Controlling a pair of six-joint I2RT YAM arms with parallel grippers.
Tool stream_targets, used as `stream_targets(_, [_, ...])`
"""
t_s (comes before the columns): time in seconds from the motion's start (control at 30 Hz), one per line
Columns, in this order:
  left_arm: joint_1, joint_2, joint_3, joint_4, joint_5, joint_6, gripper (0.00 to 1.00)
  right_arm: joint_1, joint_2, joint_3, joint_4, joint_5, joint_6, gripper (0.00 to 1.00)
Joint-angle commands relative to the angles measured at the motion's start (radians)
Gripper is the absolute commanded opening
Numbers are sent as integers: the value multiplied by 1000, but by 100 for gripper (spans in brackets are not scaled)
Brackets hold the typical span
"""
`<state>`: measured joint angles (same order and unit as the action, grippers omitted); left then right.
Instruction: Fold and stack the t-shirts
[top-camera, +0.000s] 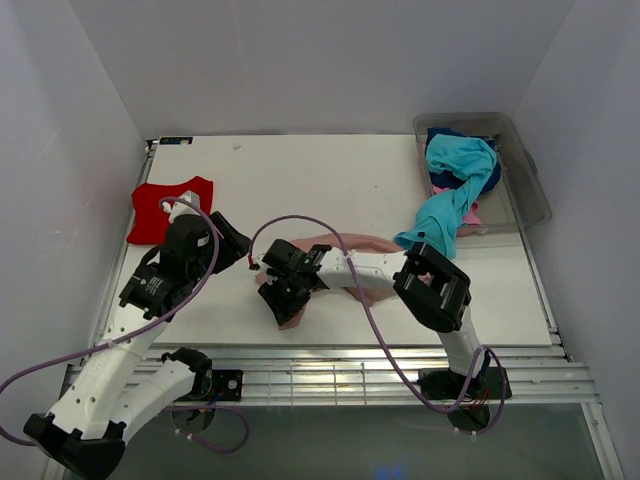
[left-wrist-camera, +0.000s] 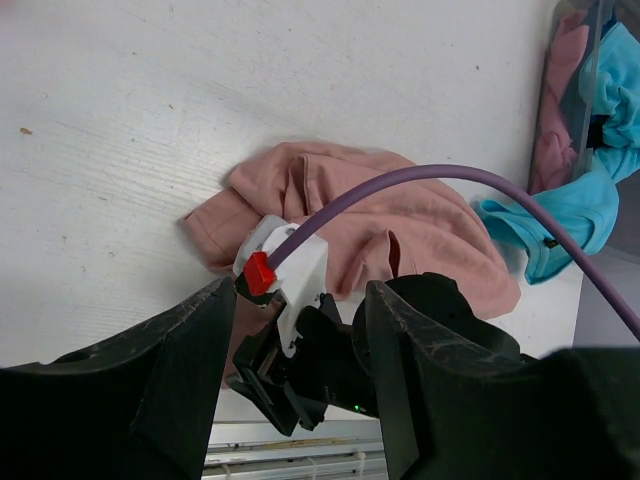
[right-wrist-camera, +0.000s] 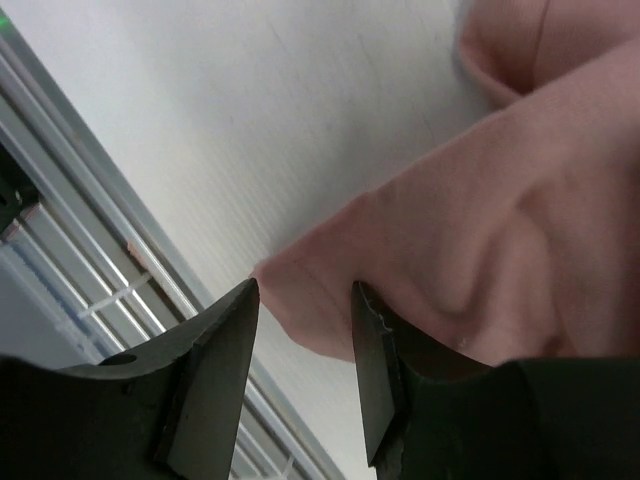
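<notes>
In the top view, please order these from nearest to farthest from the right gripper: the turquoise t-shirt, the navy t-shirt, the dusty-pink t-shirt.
From the right gripper:
1. Dusty-pink t-shirt: directly under it, near the middle of the table's front.
2. Turquoise t-shirt: to the right, hanging over the clear bin rim.
3. Navy t-shirt: far right, inside the bin, behind the turquoise one.

White arms (top-camera: 110, 365), black end effectors (right-wrist-camera: 305, 300), purple cables (top-camera: 300, 218).
</notes>
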<state>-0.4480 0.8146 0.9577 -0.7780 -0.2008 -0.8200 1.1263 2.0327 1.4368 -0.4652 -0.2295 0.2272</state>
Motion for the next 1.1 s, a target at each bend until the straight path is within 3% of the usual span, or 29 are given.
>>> stream_targets(0.0, [-1,-29,-5,-1,11,2,66,30,50,25,36,36,3,49])
stream_targets(0.2, [-1,-46,-11,-15,8,1,66,69,110,59,20,114,0,49])
stream_targets(0.4, [-1,-68,1,-33,-9,-1,66,131,168,54,-35,313,24,49])
stream_targets(0.5, [-1,-75,21,-50,-20,1,66,167,230,83,-97,462,40,38])
stream_targets(0.63, [-1,-92,50,-75,-37,7,66,182,287,97,-124,507,64,11])
stream_targets(0.77, [-1,-106,65,-104,-55,16,66,182,304,93,-128,533,83,8])
stream_targets(0.97, [-1,-118,93,-118,-89,7,66,168,142,157,-214,588,109,8])
stream_targets(1.07, [-1,-114,116,-116,-146,-11,66,135,14,302,-300,654,119,8])
